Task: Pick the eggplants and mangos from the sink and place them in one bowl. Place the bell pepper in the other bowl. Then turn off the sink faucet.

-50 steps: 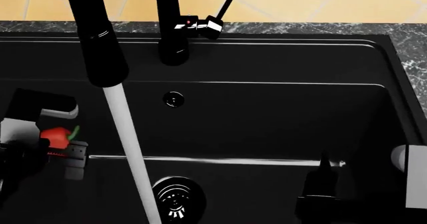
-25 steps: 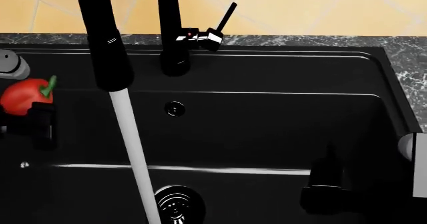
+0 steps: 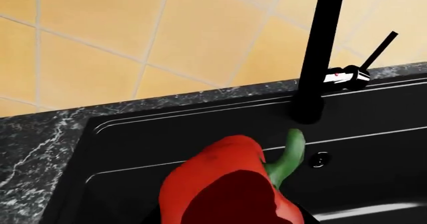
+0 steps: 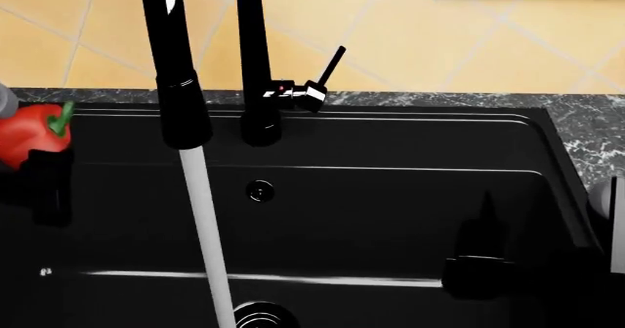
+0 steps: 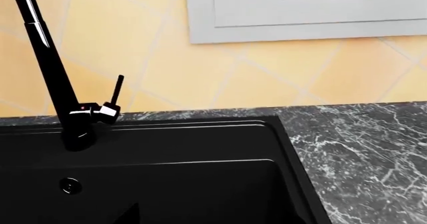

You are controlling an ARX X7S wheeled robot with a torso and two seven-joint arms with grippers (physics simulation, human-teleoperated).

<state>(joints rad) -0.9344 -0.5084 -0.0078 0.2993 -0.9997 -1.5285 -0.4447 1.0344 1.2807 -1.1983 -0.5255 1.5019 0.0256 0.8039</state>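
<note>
A red bell pepper [image 4: 28, 136] with a green stem hangs at the sink's far left edge, and my left gripper [image 4: 37, 161] is shut on it. It fills the lower part of the left wrist view as the bell pepper [image 3: 220, 184], above the black sink [image 3: 167, 134]. My right gripper [image 4: 481, 258] is a dark shape above the sink [image 4: 391, 211] at the right; its jaws are lost against the black. The faucet [image 4: 256, 86] runs, with a white stream [image 4: 207, 233] falling from the spout. Its lever handle [image 4: 327, 72] tilts up to the right. Eggplants, mangos and bowls are out of view.
The hanging spray head [image 4: 181, 94] and faucet post stand between the two arms. A drain [image 4: 259, 318] and an overflow hole [image 4: 259, 190] mark the basin. Dark marble counter [image 5: 360, 149] borders the sink on the right, a tiled wall [image 5: 253, 79] behind it.
My left gripper has lifted the bell pepper out of the basin, up and to the left. The head view has tilted up, showing more wall. The right gripper has stayed above the sink.
</note>
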